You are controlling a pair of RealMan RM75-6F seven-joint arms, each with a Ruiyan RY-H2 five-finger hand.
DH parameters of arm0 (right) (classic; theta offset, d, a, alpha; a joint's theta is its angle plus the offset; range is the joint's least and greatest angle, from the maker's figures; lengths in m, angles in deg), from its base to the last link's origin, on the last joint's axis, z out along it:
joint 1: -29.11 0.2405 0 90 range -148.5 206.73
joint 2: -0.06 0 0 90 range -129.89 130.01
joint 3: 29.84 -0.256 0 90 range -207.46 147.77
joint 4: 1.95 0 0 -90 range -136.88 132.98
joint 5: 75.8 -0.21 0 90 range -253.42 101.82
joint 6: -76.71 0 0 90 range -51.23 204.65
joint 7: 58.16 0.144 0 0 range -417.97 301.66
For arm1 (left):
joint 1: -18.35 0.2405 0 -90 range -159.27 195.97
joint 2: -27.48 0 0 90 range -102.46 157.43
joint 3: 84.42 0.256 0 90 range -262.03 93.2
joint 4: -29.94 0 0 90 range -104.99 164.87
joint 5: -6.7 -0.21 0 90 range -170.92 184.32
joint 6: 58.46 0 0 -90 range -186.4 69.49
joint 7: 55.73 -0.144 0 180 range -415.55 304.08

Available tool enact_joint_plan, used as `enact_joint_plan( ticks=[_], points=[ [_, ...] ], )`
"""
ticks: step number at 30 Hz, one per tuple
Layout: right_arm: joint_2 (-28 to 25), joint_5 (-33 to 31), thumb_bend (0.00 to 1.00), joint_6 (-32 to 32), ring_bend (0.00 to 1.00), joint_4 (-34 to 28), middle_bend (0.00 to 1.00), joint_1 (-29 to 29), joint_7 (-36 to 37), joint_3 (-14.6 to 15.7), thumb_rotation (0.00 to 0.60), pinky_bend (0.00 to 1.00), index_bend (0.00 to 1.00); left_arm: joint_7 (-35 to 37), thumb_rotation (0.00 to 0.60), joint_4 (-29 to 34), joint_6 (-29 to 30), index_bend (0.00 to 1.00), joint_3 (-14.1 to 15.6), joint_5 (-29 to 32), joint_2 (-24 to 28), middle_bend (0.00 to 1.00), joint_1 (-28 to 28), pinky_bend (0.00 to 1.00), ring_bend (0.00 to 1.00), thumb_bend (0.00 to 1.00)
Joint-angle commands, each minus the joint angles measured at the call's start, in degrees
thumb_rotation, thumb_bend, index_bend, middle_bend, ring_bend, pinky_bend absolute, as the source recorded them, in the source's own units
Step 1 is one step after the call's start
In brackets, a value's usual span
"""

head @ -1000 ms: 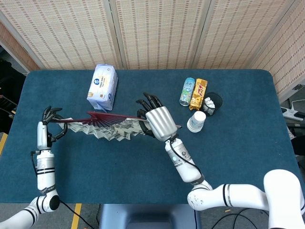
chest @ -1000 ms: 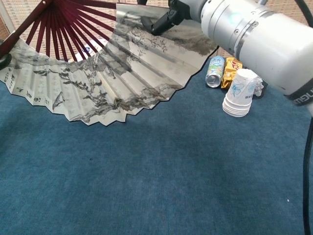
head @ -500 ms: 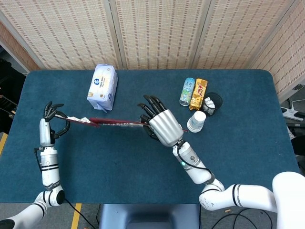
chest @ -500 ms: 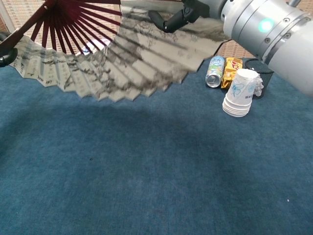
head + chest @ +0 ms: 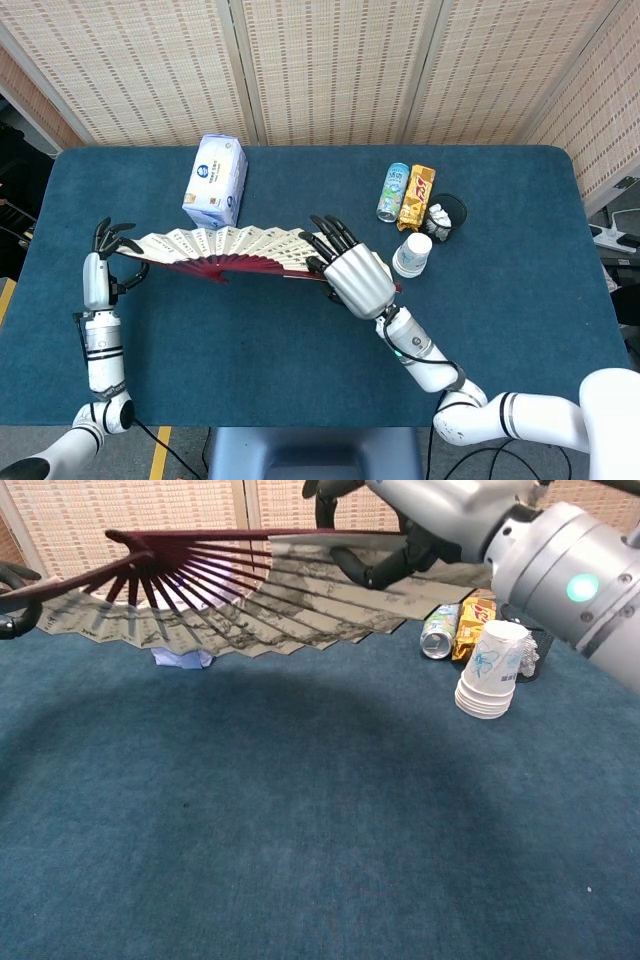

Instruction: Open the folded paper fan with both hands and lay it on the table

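The paper fan (image 5: 232, 249) is spread wide, with dark red ribs and cream paper, and is held in the air between both hands. In the chest view its ink-painted underside (image 5: 262, 608) tilts over the blue table (image 5: 320, 830) and casts a shadow on it. My left hand (image 5: 106, 252) grips the outer stick at the fan's left end; in the chest view that hand (image 5: 14, 600) shows only at the frame's left edge. My right hand (image 5: 353, 273) holds the right end of the fan, and there the thumb curls under the paper.
A white and blue tissue pack (image 5: 217, 180) lies behind the fan. At the right stand a can (image 5: 393, 192), a yellow snack pack (image 5: 419, 195), a stack of paper cups (image 5: 412, 254) and a black cup (image 5: 447, 214). Bare blue tabletop stretches in front.
The fan has rolled from hanging face-forward, through edge-on, to nearly flat with its back upward. My right hand has shifted a little right and nearer. Both hands keep their hold.
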Motion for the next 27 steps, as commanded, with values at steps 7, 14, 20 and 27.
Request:
enact_joint_plan(
  ticks=[7,14,20,27],
  points=[
    [2.81,4.52,0.58,2.67,0.00,4.33,0.19,-4.67,2.93,5.05,0.600,0.11,0.69,1.68,0.600,-9.41,1.54,0.42,7.18,-4.74,-4.49,0.21,3.30,0.17,0.05,0.60],
    [-0.37,6.98,0.56,2.16,0.00,1.31,0.11,-8.18,1.49,9.61,0.600,0.07,0.04,-0.65,0.600,-13.66,2.45,0.00,10.93,-6.87,-6.03,0.03,6.83,0.13,0.00,0.44],
    [-4.23,6.32,0.39,-1.09,0.00,-3.63,0.03,-11.16,-2.61,13.82,0.600,0.00,0.00,-1.34,0.600,-14.99,-0.15,0.00,12.98,-7.70,-4.81,0.00,8.90,0.12,0.00,0.42],
    [-6.80,4.72,0.25,-5.44,0.00,-6.15,0.00,-13.67,-5.23,17.42,0.600,0.00,0.00,-3.52,0.600,-14.38,-4.41,0.00,17.76,-11.13,-1.14,0.00,10.63,0.10,0.00,0.42]
  ],
)
